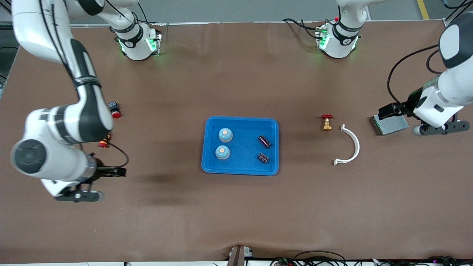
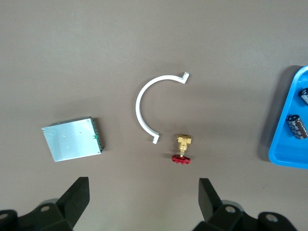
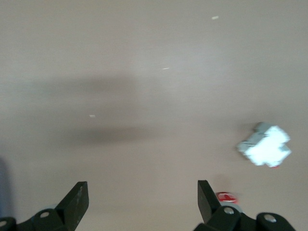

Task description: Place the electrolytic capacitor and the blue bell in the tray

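Note:
The bright-blue tray (image 1: 244,164) lies mid-table. In it stand two blue bells (image 1: 225,135) (image 1: 222,152) with orange tops, and two dark electrolytic capacitors (image 1: 264,141) (image 1: 263,158) lie at its side toward the left arm's end. The left wrist view catches the tray's rim (image 2: 284,156) and both capacitors (image 2: 297,126) (image 2: 305,94). My left gripper (image 1: 441,128) (image 2: 144,192) hangs open and empty over the table at the left arm's end. My right gripper (image 1: 77,195) (image 3: 143,195) hangs open and empty over bare table at the right arm's end.
Between the tray and the left gripper lie a brass valve with a red handle (image 1: 326,123) (image 2: 182,149), a white half-ring (image 1: 351,146) (image 2: 142,103) and a flat metal box (image 1: 390,125) (image 2: 72,138). Near the right arm lie a blue-and-red part (image 1: 114,108) and a red button (image 1: 103,143) (image 3: 225,196).

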{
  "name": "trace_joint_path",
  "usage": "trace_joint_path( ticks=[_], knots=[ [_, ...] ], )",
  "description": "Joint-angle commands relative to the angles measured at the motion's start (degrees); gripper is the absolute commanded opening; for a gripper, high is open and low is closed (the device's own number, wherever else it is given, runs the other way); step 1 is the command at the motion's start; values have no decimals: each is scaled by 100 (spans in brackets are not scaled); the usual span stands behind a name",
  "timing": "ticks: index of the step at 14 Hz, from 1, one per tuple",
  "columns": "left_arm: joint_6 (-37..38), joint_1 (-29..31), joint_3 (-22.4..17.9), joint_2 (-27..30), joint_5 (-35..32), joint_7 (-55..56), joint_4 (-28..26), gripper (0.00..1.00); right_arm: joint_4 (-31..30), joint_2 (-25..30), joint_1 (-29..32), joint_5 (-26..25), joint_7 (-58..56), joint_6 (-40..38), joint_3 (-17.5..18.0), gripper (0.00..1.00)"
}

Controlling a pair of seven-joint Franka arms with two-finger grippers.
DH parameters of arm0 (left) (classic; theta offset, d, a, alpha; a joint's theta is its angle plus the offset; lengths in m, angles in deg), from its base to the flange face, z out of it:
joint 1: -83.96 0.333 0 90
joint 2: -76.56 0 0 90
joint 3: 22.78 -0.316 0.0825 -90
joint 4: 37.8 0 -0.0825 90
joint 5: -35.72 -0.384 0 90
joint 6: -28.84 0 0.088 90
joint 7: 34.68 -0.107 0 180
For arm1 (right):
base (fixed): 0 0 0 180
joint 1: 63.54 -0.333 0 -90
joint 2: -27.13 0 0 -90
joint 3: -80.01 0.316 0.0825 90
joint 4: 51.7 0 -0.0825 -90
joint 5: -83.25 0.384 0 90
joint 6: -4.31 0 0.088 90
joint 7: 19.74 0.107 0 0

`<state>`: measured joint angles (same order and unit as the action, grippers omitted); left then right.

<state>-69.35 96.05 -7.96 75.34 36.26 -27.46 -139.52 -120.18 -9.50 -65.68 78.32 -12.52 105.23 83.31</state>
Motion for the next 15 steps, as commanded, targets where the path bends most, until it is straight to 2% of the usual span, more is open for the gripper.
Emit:
trace_joint_path(
  ticks=[1, 3, 6, 7, 9, 12, 15],
  knots=[
    [-122, 127, 47, 553, 87, -291, -375, 100, -122, 340, 424, -52, -475, -222, 145, 100],
    [1, 100, 56, 640, 105, -370, -244, 100, -122, 620, 469, -60, -468, -537, 136, 100],
    [212, -5, 100, 493, 96, -327, 414, 100, -131, 1130, 486, -34, -337, -1196, 110, 100],
    [212, -14, 126, 457, 79, -335, 521, 100, -157, 1227, 556, 184, -266, -1302, 101, 100],
    [212, -49, 135, 430, 52, -336, 627, 100, -306, 1543, 802, 764, -274, -1347, -12, 100],
    [212, -58, 205, 377, 26, -318, 724, 100, -473, 1852, 750, 810, -266, -1321, -215, 100],
    [212, -67, 205, 369, 26, -318, 724, 100, -1236, 2483, 609, 819, -266, -1006, -391, 100]
  ],
)
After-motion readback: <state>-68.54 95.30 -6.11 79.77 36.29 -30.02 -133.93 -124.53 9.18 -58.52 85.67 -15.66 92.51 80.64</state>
